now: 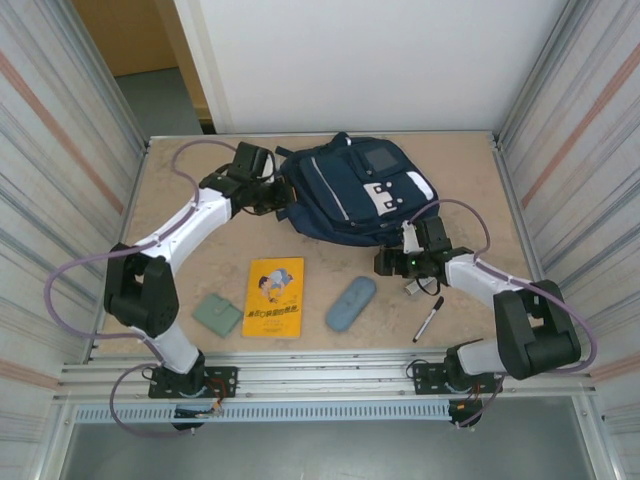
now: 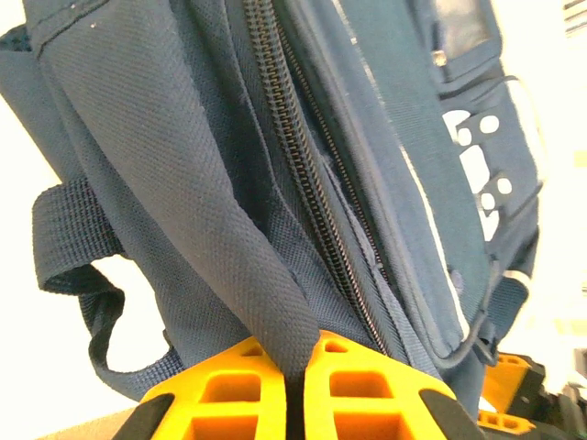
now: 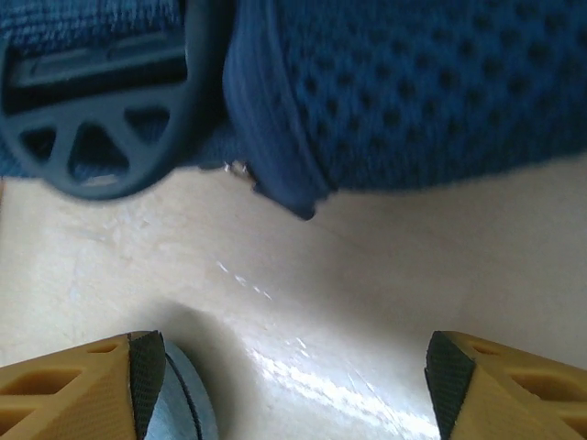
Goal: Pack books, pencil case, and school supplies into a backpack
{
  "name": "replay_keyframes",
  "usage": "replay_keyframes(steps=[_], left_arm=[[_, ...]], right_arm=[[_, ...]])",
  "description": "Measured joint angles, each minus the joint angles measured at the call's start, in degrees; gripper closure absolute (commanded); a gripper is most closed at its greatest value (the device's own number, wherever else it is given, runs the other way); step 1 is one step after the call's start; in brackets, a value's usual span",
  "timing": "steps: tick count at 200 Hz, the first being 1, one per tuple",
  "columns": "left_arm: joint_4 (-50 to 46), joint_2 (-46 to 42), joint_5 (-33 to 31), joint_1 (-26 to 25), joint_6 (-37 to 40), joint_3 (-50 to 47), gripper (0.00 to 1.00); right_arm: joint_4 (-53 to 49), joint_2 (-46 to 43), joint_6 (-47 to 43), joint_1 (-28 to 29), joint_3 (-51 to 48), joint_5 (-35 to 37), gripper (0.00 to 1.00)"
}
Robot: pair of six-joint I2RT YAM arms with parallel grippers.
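Backpack [image 1: 350, 190], navy-blue with white patches, lies on its back at the far middle of the tabletop [image 1: 460, 170], its zip [image 2: 312, 183] closed along the part seen from the left wrist. The left gripper [image 2: 295, 371] is at the backpack's left end, pinched tight on a fold of the bag's navy fabric that runs down between its orange fingers. The right gripper [image 1: 388, 262] sits low at the near right edge of the bag, its fingers [image 3: 83, 385] spread wide over bare tabletop with nothing between them, just short of a dark plastic buckle [image 3: 92, 119]. Nearer the arm bases lie the grey-green pad [image 1: 217, 314], the yellow-orange book [image 1: 273, 297], the blue-grey pencil case [image 1: 350, 303] and the black marker [image 1: 429, 320], in a row and apart from one another.
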Motion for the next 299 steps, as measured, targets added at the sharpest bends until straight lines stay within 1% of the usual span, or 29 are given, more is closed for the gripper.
replay_keyframes(steps=[36,64,77,89,110,132,155,177,215,239,259,281,299], left_arm=[[-0.46,-4.09,1.18,0.00,0.70,2.03,1.00],[-0.63,-4.66,2.75,0.00,0.70,2.91,1.00],[-0.94,-4.63,3.30,0.02,0.70,2.89,1.00],[-1.03,-4.63,3.89,0.02,0.70,2.89,1.00],[-1.01,-4.63,4.31,0.33,0.72,2.89,1.00],[-1.03,-4.63,4.46,0.85,0.94,2.89,1.00],[-1.01,-4.66,4.28,0.87,1.31,2.86,1.00],[-0.57,-4.83,4.31,1.18,1.27,2.19,1.00],[2.08,-5.51,5.53,1.46,-0.98,-2.78,1.00],[2.95,-5.51,5.57,1.44,-2.08,-4.59,1.00],[6.88,-5.51,5.49,0.85,-4.46,-7.34,1.00],[11.17,-5.31,3.87,-2.08,-7.04,-11.47,1.00],[13.60,-3.89,2.05,-4.98,-8.57,-12.04,1.00]], right_arm=[[5.86,1.36,-0.55,0.02,0.92,-1.88,0.31],[11.47,5.31,-0.87,0.59,1.53,-3.45,0.35],[13.07,6.91,-0.90,1.51,1.88,-4.22,0.42],[13.73,8.13,-0.90,2.67,2.54,-4.76,0.52],[15.37,9.18,-0.57,3.85,3.45,-5.03,0.61],[15.85,9.22,-0.81,3.80,3.87,-5.81,0.73],[14.51,9.07,-1.66,4.26,4.96,-5.86,0.79],[13.14,8.00,-3.30,5.35,4.96,-5.79,0.91],[10.91,4.68,-7.80,9.09,4.94,-5.84,1.00],[9.51,2.64,-10.25,10.71,4.96,-5.86,1.00],[8.66,2.38,-10.80,11.89,5.25,-6.08,0.99],[7.45,2.40,-10.75,14.45,6.67,-6.14,0.96],[5.86,2.54,-10.69,17.14,8.57,-4.35,0.93]])
